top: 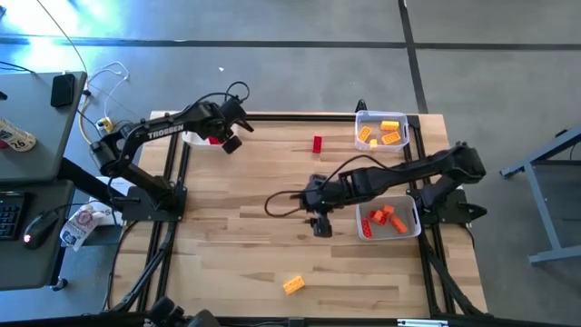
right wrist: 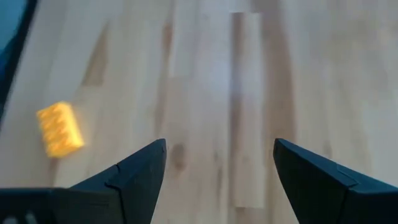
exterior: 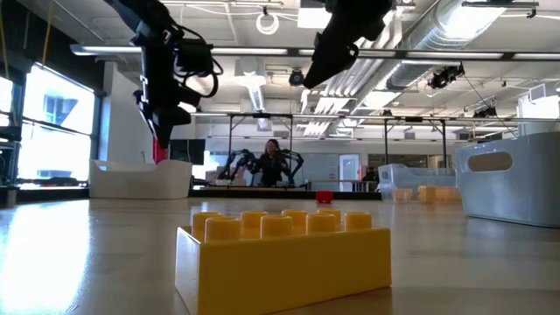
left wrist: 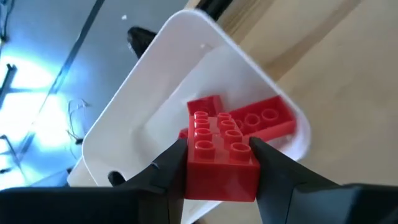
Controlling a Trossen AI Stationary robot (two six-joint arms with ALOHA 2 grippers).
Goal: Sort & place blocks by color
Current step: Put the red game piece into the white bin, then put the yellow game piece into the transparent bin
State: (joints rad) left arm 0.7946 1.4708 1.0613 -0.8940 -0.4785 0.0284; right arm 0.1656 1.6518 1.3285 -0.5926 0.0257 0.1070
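Observation:
My left gripper [top: 221, 139] is shut on a red brick [left wrist: 221, 176] above the white tray [left wrist: 143, 93] at the table's far left. Two or three more red bricks [left wrist: 261, 118] lie in that tray. My right gripper [top: 320, 227] hangs open and empty over the middle of the table, above bare wood [right wrist: 221, 93]. A yellow brick [top: 292, 285] lies on the table near the front edge, studs up; it also shows in the right wrist view [right wrist: 59, 129]. A single red brick [top: 317, 143] stands on the table at the far middle. My left gripper pinches the red brick's two opposite side faces [left wrist: 190, 169] between its two fingers. The brick is clear of the tray, above the bricks in it, and its studded top [left wrist: 217, 134] shows in the wrist view.
A clear tray [top: 406, 121] with yellow and orange bricks stands at the far right. A second tray [top: 415, 211] with red-orange bricks stands at the right edge, beside my right arm. Bare wood lies between the trays and the yellow brick.

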